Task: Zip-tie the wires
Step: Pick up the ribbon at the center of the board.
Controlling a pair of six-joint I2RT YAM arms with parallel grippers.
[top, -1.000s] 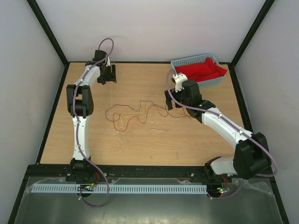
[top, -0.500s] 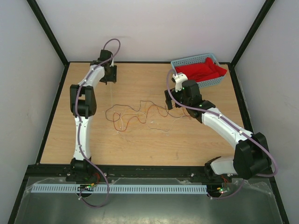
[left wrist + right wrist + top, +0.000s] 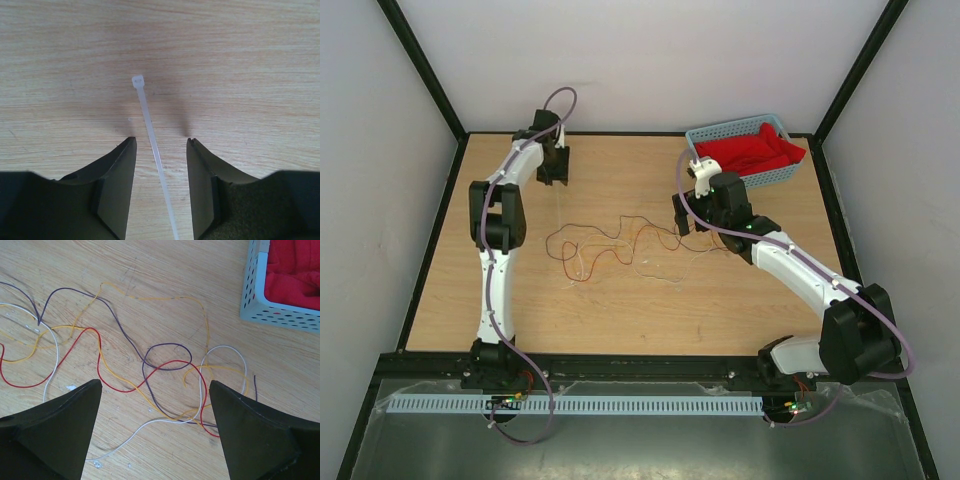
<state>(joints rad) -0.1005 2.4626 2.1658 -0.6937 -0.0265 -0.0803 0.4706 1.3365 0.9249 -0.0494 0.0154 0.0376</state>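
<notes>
While the table (image 3: 620,310) is closed in by pale walls (image 3: 390,200) on its left, far and right sides, bare board lies open along its near half and down the left. A blue basket (image 3: 730,127) of red cloth (image 3: 750,152) fills the far right corner. The wires (image 3: 610,245) lie loosely curled mid-table, their right end beneath the right gripper (image 3: 156,383), whose jaws stand fully spread on nothing. Close to the far left edge, the left gripper (image 3: 160,140) is partly open, its jaws standing either side of a white zip tie (image 3: 148,120) that lies flat on the wood, touching neither. Since a second ago the left arm's elbow has swung slightly right. The right arm and the wires have not moved.
</notes>
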